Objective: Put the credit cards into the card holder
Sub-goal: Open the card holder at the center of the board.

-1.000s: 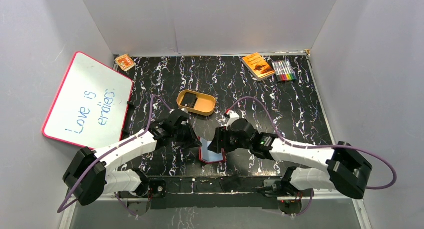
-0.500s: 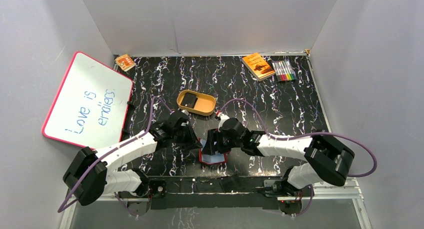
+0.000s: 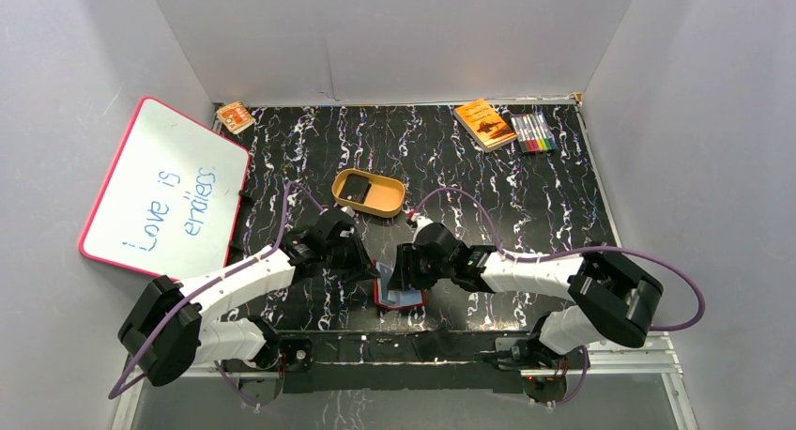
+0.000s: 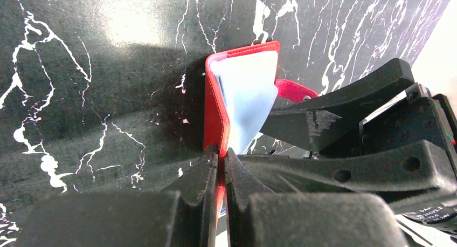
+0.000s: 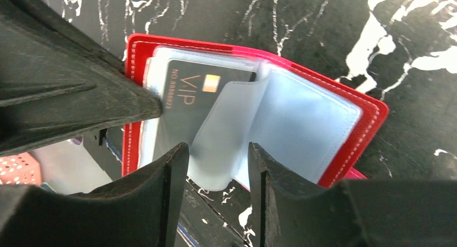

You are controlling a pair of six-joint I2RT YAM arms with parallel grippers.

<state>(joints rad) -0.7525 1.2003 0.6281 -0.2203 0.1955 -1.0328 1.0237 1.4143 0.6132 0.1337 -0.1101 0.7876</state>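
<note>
Pinching the wallet (image 4: 218, 112) by its red cover with the left gripper (image 4: 221, 159), jaws together on the edge, low over the table (image 3: 563, 195) at its near middle, between both arms. Straddling a clear pocket (image 5: 226, 128) with the right gripper (image 5: 218, 152), jaws apart, clamped on nothing. Showing one black card (image 5: 186, 96) already seated in a pocket. Likely trouble if closing here: catching only the floppy pocket, creasing or tearing it, or dragging the seated card back out. Could also tug the wallet free of that thin left pinch. Noted in the tan dish (image 3: 399, 203): a dark thing (image 3: 355, 191), perhaps another card, not yet loaded.
</note>
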